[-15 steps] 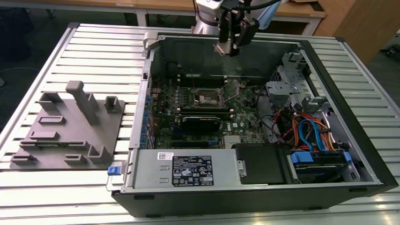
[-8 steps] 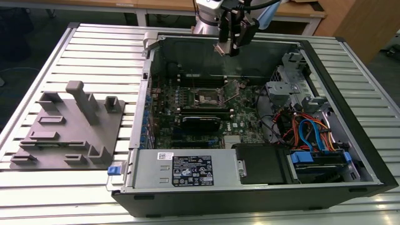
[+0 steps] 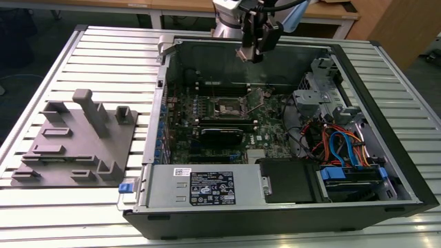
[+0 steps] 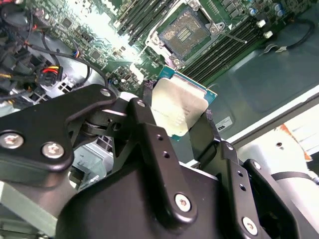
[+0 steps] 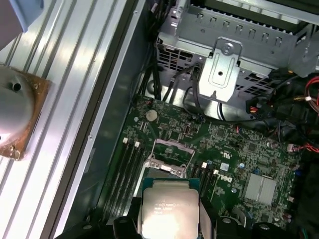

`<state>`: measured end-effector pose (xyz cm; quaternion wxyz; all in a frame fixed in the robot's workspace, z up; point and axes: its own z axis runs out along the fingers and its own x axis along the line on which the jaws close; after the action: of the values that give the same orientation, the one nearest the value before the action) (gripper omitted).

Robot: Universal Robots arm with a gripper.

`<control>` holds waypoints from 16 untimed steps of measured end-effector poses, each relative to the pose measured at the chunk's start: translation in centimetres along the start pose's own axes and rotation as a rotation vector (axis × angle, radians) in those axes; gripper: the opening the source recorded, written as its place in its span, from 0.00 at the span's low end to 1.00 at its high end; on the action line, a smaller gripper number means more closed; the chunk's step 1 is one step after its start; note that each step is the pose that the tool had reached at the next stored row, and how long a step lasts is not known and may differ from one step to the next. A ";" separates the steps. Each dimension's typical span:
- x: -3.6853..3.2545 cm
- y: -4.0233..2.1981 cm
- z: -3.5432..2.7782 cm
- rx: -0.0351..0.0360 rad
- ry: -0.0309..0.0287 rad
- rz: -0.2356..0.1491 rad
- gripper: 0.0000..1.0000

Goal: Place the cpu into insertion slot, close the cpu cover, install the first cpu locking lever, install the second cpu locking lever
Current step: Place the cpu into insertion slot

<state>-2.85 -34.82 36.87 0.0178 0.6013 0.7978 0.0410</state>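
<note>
My gripper (image 3: 251, 50) hangs above the back of the open computer case, shut on the cpu (image 4: 178, 105), a flat square chip with a dull silver top. The black fingers (image 4: 149, 134) clamp the chip on two opposite sides. In the first wrist view the cpu (image 5: 169, 209) sits just in front of the insertion slot (image 5: 164, 172), partly covering it. The insertion slot (image 4: 186, 33) lies open and empty on the green board (image 3: 180, 111), well below the chip. The cpu cover (image 5: 174, 144) is a grey metal frame that stands swung up at the socket's edge.
The case's walls (image 3: 386, 119) ring the board. A grey drive cage (image 5: 234, 45) and coloured cables (image 3: 341, 144) fill the exterior view's right. A power supply (image 3: 206, 187) sits at the front. A grey fixture plate (image 3: 76, 139) lies on the slatted table at the exterior view's left.
</note>
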 end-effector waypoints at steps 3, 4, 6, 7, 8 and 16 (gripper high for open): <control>0.01 -0.01 0.17 0.0162 0.0040 0.006 0.54; 0.00 -0.02 0.25 0.0213 0.0054 0.007 0.54; 0.00 -0.03 0.40 0.0224 0.0049 0.020 0.54; 0.00 -0.04 0.49 0.0221 0.0037 0.036 0.54; -0.01 -0.05 0.58 0.0216 0.0023 0.054 0.54; -0.02 -0.13 1.51 0.0181 -0.0084 0.196 0.54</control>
<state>-2.85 -34.81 35.35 0.0116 0.6766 0.7355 0.0328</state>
